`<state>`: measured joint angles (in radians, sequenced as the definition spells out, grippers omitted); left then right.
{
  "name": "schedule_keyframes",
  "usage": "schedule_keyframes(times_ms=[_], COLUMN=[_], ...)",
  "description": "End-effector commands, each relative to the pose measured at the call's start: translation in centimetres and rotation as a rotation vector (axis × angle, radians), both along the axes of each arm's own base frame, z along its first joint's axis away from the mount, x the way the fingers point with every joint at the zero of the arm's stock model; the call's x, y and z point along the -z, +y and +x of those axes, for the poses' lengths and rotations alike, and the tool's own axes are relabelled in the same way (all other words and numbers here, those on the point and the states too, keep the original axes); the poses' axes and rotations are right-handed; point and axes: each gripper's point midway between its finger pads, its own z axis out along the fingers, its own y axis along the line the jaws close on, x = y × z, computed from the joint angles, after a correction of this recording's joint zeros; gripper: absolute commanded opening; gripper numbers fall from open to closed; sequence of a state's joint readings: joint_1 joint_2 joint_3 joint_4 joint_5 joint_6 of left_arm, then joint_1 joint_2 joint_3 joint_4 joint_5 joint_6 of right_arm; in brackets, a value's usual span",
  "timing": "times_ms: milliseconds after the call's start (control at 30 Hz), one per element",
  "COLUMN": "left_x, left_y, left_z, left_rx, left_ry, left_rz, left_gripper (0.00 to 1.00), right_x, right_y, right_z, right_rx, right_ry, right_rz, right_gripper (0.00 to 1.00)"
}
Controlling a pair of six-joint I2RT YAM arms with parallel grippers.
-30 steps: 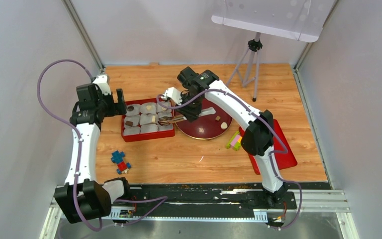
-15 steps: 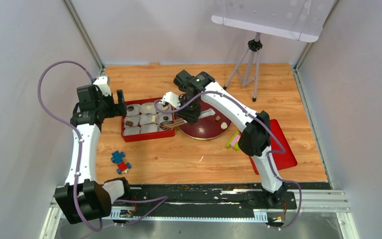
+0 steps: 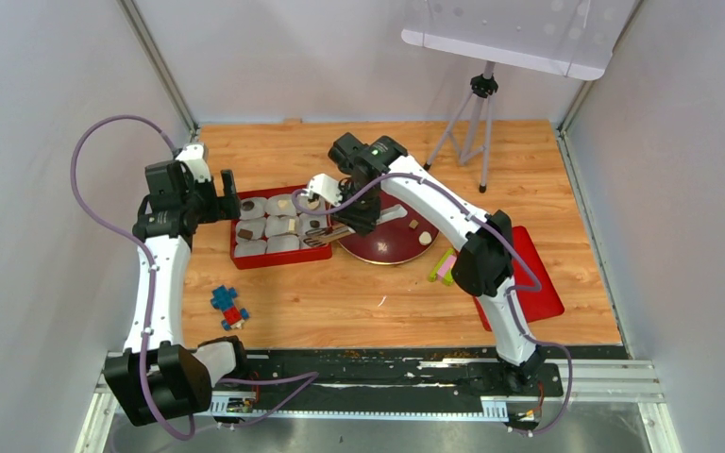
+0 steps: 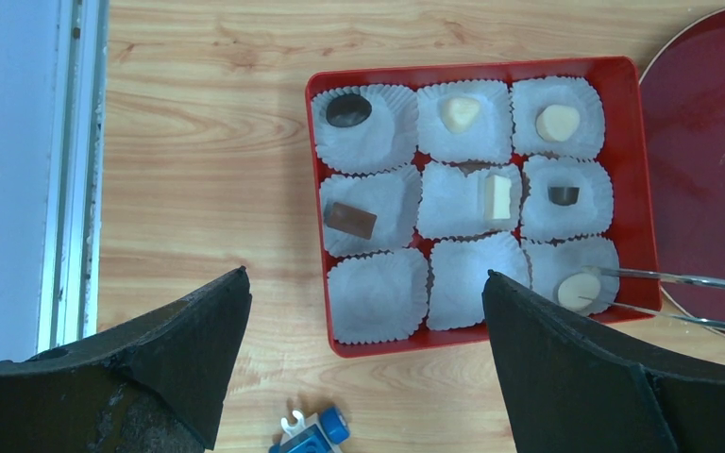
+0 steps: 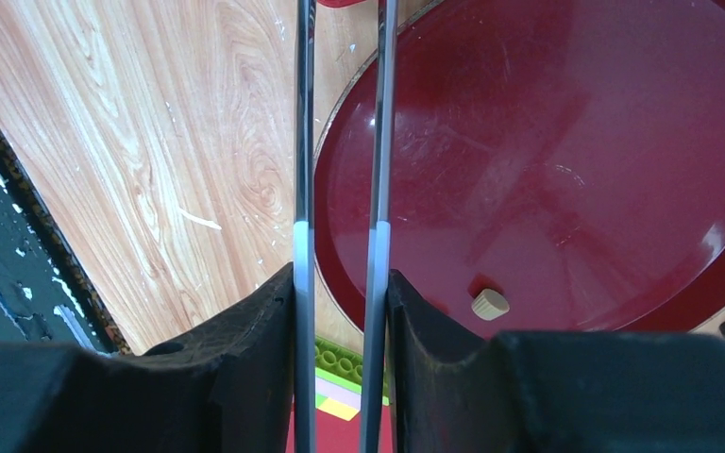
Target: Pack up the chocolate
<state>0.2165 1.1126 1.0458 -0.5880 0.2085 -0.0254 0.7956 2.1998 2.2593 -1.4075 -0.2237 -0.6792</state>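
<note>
A red box (image 4: pixel 321 217) holds nine white paper cups. Seven cups hold chocolate: a dark oval (image 4: pixel 348 109), two cream hearts (image 4: pixel 460 112), a brown slab (image 4: pixel 350 220), a cream bar (image 4: pixel 497 196), a dark lump (image 4: pixel 563 194) and a cream oval (image 4: pixel 579 290). My right gripper (image 5: pixel 340 283) is shut on metal tweezers (image 5: pixel 304 142). Their tips (image 4: pixel 623 274) lie either side of the cream oval in the near right cup. A brown piece (image 3: pixel 413 225) and a cream piece (image 5: pixel 490 303) lie on the dark red plate (image 5: pixel 547 170). My left gripper (image 4: pixel 363 278) is open above the box's near left.
Two cups (image 4: pixel 378 294) in the box's near row are empty. Toy blocks lie on the wood at the near left (image 3: pixel 229 307) and right of the plate (image 3: pixel 444 267). A red tray (image 3: pixel 538 283) lies under the right arm. A tripod (image 3: pixel 477 123) stands at the back.
My right gripper has moved only slightly with the tweezers, and their tips now reach into the box's near right cup. The left arm has not moved.
</note>
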Motion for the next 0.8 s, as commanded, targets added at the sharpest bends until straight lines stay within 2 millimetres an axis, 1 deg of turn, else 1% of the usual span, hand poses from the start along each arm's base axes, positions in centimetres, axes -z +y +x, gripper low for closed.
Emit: schedule_keyframes(times_ms=[0,167,233,333,433,467,600,700,767], left_x=[-1.3,-1.4,-1.6,-2.0,-2.3,-2.4,-2.5,-3.1,-3.3], left_y=[-0.1,-0.1,-0.1,-0.1,0.0,0.0,-0.1,-0.2,-0.2], left_z=[0.2,0.6,0.8,1.2,1.5,1.6,2.1,2.8,3.2], left_rx=[-0.002,-0.001,0.0,0.002,0.002,0.003,0.006,0.008,0.008], left_ry=[-0.053,-0.058,-0.065,-0.074,-0.08,-0.082,-0.084,-0.097,-0.097], left_rz=[-0.012,-0.016,-0.019,-0.021,-0.02,-0.02,-0.034,-0.048,-0.05], left_gripper=[1.0,1.0,1.0,1.0,1.0,1.0,1.0,1.0,1.0], right_x=[-3.5,-7.1,-8.3,-9.5,-9.3,-9.5,-8.7,-7.4,-6.5], right_y=[1.3,1.5,1.2,-0.2,-3.0,-4.2,-9.6,-13.6,-15.8], right_z=[1.5,2.6,2.9,3.3,3.6,3.6,3.5,2.9,2.6], right_rx=[0.026,0.07,0.083,0.112,0.157,0.171,0.247,0.306,0.348], right_ry=[-0.105,-0.175,-0.197,-0.222,-0.229,-0.233,-0.227,-0.202,-0.178], right_rz=[0.09,0.194,0.219,0.222,0.181,0.169,0.09,0.022,-0.01], right_gripper=[0.33,0.31,0.28,0.25,0.25,0.25,0.27,0.34,0.36])
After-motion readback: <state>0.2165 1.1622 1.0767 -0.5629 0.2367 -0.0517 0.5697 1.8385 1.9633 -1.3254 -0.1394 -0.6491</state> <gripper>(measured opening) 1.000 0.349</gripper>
